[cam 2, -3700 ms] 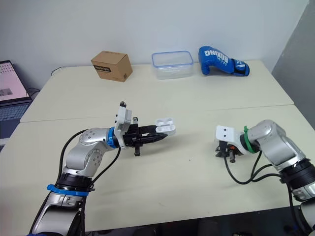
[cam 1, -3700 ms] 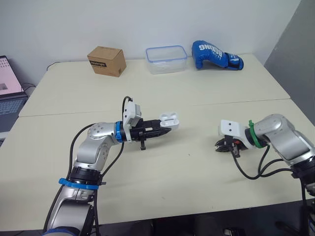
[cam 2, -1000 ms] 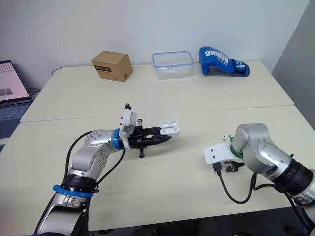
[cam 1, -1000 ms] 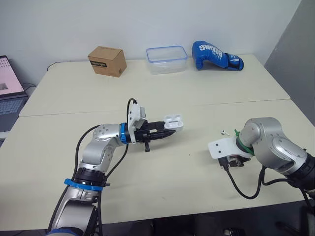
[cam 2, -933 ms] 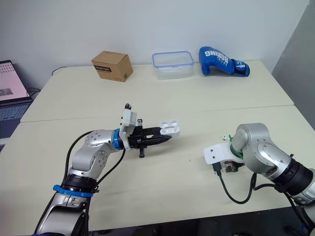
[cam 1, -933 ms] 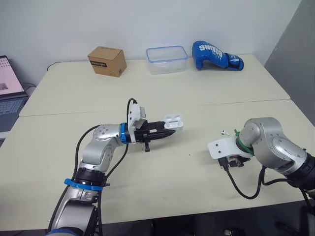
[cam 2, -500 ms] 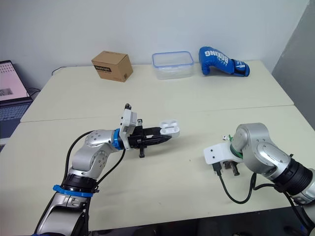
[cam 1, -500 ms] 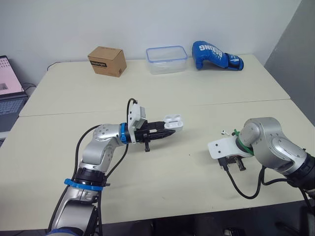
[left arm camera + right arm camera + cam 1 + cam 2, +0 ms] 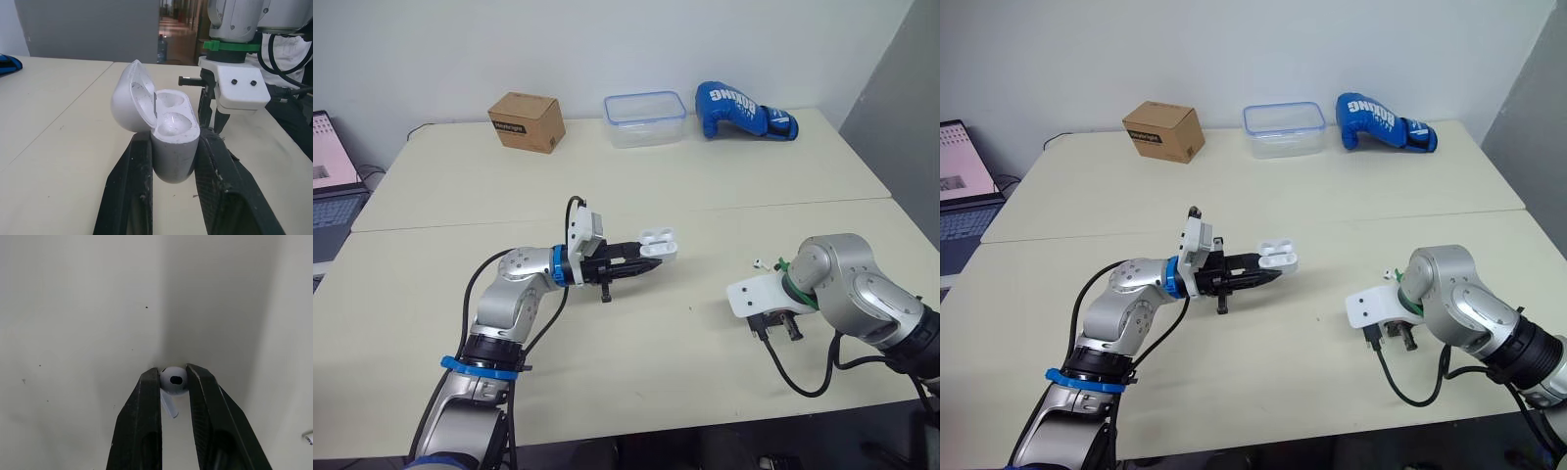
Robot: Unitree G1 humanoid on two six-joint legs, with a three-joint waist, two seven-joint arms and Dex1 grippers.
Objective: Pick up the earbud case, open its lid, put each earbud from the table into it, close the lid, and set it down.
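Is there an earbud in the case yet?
No, both slots of the open case in the left gripper are empty.

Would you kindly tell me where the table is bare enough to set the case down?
Bare: the strip between the back row (cardboard box, plastic container, boxing glove) and the held earbud case, and the patch between both arms. Crowded: by the right gripper, jaws on one earbud, near the loose earbud.

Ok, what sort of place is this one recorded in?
Probably an office or lab room: pale tables against a plain white wall, an open laptop off to the left, and props at the back, a cardboard box, clear plastic container and blue boxing glove.
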